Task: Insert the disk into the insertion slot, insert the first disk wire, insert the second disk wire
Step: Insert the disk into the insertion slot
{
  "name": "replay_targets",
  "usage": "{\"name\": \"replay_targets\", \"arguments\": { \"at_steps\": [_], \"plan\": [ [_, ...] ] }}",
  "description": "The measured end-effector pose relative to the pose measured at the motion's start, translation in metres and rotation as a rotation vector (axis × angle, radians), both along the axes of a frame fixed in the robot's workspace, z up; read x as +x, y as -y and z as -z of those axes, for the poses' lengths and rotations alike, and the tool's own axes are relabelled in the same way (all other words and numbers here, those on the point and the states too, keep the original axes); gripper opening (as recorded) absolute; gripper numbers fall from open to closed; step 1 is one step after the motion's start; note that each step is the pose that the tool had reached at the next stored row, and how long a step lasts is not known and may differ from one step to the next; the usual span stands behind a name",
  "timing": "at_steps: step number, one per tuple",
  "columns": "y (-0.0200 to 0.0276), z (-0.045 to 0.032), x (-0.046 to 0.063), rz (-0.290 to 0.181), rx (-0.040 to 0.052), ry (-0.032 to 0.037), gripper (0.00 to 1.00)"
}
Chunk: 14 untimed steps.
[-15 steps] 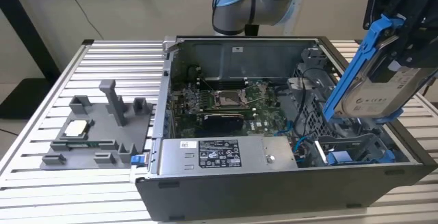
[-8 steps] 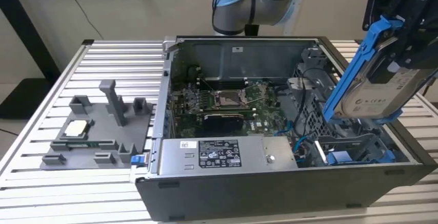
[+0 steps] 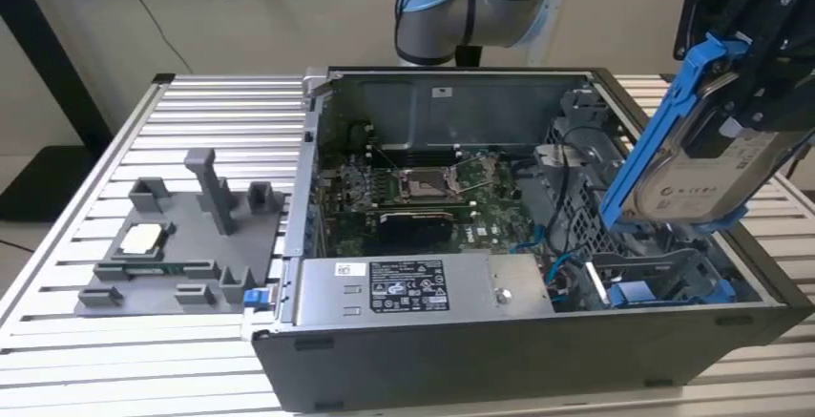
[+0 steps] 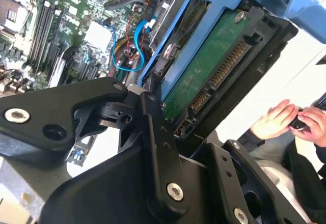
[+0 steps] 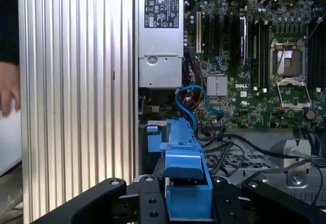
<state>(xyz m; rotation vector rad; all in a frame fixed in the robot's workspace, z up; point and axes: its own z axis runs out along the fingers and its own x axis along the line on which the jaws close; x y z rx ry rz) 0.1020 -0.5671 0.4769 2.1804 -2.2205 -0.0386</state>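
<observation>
The claw was closed tight on the disk and held it up in the air. The disk hung down from the claw at a slant, and its white label faced out in the exterior view. The insertion slot sat below the claw, inside the computer case. The low end of the disk was near the slot but not in it yet.

In the second wrist view the green underside of the disk showed, with its row of gold plug pins close to the claw's black fingers. A thin blue wire curled down in the case below the claw, near the slot. The big green board lay lower down and off to one side of the claw. A grey holder rested on the tabletop, far away from the claw.

The disk looked hard and stiff, so it would not bend. It was likely a bit heavy for its size, and a hard bump could hurt it. The blue frame around it looked like the safe place to grab, on its two long sides. The pins and the green underside looked easy to break, so they were best left alone.
</observation>
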Motion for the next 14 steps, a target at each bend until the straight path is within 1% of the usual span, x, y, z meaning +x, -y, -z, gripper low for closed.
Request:
{"name": "replay_targets", "arguments": {
  "at_steps": [14],
  "plan": [
    [0.0000,0.0045,0.0002,0.000,0.0001,0.0000,0.33]
  ]
}}
